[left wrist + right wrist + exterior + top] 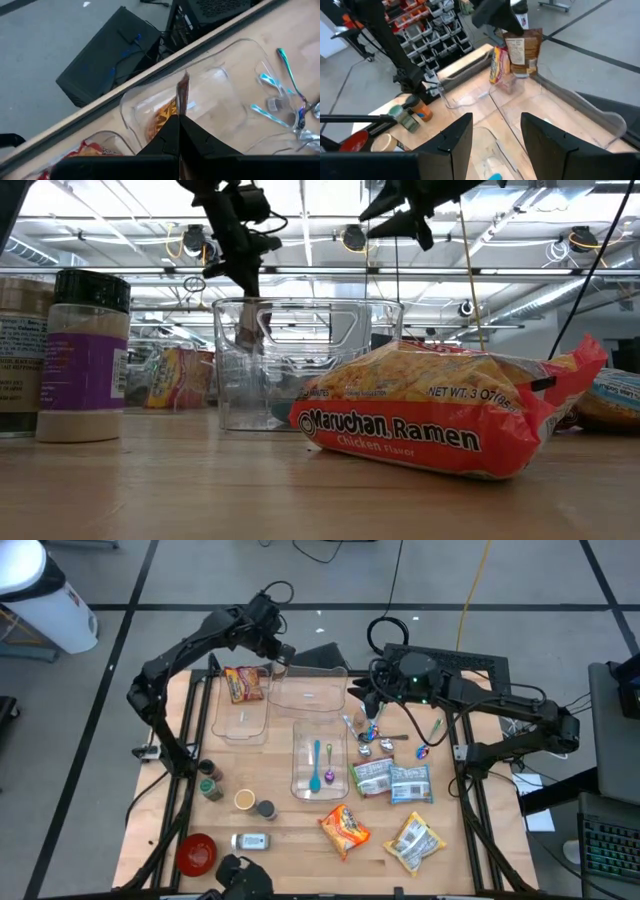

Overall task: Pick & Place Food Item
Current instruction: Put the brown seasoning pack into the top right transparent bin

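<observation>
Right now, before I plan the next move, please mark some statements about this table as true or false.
1. The left arm's jaws are shut on a brown food packet over a clear plastic container. True.
2. The right arm's jaws grip a spoon. False: they stand open with nothing between them.
3. The clear plastic container in the middle of the table is empty. False: a blue spoon and a purple spoon lie in it.
4. A red bowl sits on the wooden table near a corner. True.
</observation>
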`<state>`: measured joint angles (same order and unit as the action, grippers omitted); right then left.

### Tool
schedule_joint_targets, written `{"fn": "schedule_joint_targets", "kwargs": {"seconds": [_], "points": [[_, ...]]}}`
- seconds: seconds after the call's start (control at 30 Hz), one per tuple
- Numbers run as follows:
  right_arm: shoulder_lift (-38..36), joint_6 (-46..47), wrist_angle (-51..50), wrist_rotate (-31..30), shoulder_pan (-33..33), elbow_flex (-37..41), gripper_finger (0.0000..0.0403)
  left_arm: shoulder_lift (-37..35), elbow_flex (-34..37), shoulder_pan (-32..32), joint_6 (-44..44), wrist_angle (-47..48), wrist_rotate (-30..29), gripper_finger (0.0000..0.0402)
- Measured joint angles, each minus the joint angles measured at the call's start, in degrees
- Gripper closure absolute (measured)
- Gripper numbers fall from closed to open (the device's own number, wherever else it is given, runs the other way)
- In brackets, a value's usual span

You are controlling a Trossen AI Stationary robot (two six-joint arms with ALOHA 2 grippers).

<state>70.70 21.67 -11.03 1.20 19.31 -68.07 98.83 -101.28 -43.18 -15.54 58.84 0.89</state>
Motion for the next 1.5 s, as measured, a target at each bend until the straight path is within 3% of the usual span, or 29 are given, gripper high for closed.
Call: {"fn": "schedule_joint_targets", "kwargs": {"seconds": [0.63, 0.87, 1.07, 1.2, 1.5], "points": [[0.0, 3.7, 1.1, -1.3, -0.7, 8.8, 0.0248, -0.8, 7.0, 4.9, -9.6, -10.8, -6.8, 0.0401], [-0.2, 4.9, 3.3, -1.2, -0.7, 10.0, 0.0248, -8.0, 16.2, 7.1, -11.3, -19.2, -6.9, 0.0401], [-0.2, 4.2, 4.2, -1.4, -0.6, 10.0, 0.0248, -15.8, 27.8, 7.4, -19.6, -28.7, -7.6, 0.0401], [-0.2, 3.7, 5.7, -1.4, -0.5, 10.0, 0.0248, -18.2, 34.5, 8.3, -25.8, -35.1, -11.8, 0.0401], [-0.2, 3.6, 6.5, -1.4, -0.5, 10.0, 0.0248, -17.3, 37.7, 9.1, -30.2, -39.2, -17.5, 0.0401]]}}
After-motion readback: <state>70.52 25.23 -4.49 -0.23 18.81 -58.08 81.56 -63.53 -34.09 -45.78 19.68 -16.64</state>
